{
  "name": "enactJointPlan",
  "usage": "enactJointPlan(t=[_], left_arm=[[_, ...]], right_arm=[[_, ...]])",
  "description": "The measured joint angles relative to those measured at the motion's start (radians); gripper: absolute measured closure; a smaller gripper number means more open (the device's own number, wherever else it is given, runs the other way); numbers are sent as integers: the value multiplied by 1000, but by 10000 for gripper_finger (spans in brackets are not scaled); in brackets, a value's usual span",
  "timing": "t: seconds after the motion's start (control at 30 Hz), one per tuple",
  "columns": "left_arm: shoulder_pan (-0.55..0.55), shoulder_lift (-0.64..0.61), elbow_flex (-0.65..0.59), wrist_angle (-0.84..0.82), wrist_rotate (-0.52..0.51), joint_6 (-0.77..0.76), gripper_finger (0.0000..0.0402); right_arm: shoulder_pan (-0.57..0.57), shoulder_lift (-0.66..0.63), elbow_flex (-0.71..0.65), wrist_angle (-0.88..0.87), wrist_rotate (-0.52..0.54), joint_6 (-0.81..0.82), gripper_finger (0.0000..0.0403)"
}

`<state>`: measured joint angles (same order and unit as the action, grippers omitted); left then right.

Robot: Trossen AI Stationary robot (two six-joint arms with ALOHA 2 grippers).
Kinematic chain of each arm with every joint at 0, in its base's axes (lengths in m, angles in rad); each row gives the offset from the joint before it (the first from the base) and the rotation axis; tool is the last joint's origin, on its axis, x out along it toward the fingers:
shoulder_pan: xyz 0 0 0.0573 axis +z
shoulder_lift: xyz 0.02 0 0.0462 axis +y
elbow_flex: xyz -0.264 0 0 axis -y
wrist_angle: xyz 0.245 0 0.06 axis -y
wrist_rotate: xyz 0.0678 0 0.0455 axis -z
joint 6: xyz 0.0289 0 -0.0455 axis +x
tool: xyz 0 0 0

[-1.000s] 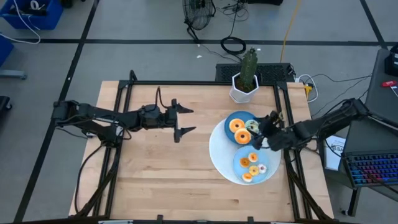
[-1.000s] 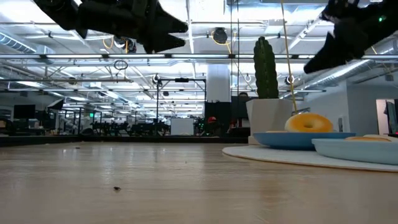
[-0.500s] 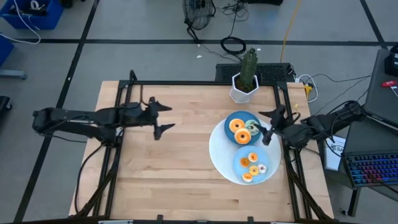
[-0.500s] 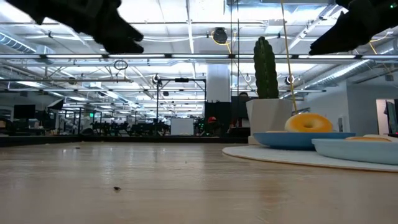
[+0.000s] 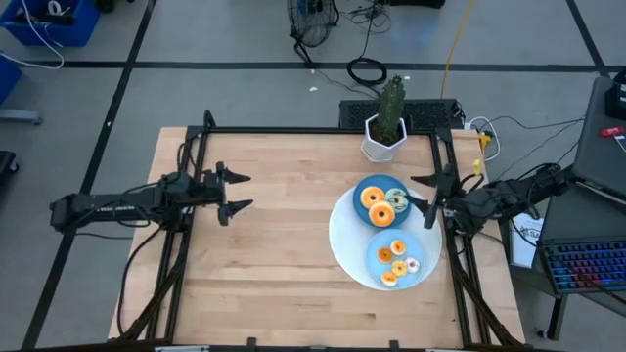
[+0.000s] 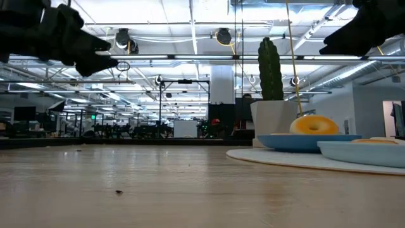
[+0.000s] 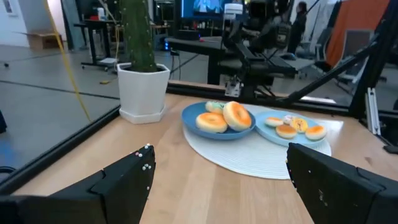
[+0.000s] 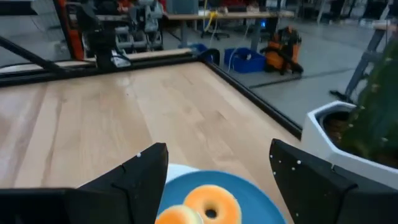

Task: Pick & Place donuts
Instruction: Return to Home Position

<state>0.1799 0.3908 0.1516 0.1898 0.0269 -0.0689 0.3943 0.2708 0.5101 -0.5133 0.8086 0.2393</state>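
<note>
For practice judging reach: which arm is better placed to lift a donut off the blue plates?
Probably the right: the right gripper, jaws open, hangs beside the donuts; the left gripper is far across the table.

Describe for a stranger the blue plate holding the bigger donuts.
On the table's right lies a large white disc bearing two blue plates. Take the plate nearer the potted cactus; its donuts are bigger than those on the other plate.

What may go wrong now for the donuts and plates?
The open right end effector hangs beside the far blue plate; a low swing might clip its rim and shake the crowded donuts off. The cactus pot stands close and might be tipped. The left end effector waits far off.
</note>
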Motion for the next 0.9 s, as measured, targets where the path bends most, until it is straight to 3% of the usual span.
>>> enactJointPlan(t=[0.2,0.33,0.43,0.73,0.9], left_arm=[[2,-131,-84,-8,55,10,46],[2,-211,-95,-31,161,21,45],[2,-262,-95,-102,171,21,46],[26,-365,-95,-197,182,17,45],[66,-386,-95,-242,202,-14,46]], right_arm=[[0,-93,-115,128,-4,-47,136],[0,-191,-124,117,-83,-59,138],[0,-269,-125,118,-138,-95,136],[0,-269,-165,202,-187,-145,139],[0,-269,-253,335,-206,-161,136]])
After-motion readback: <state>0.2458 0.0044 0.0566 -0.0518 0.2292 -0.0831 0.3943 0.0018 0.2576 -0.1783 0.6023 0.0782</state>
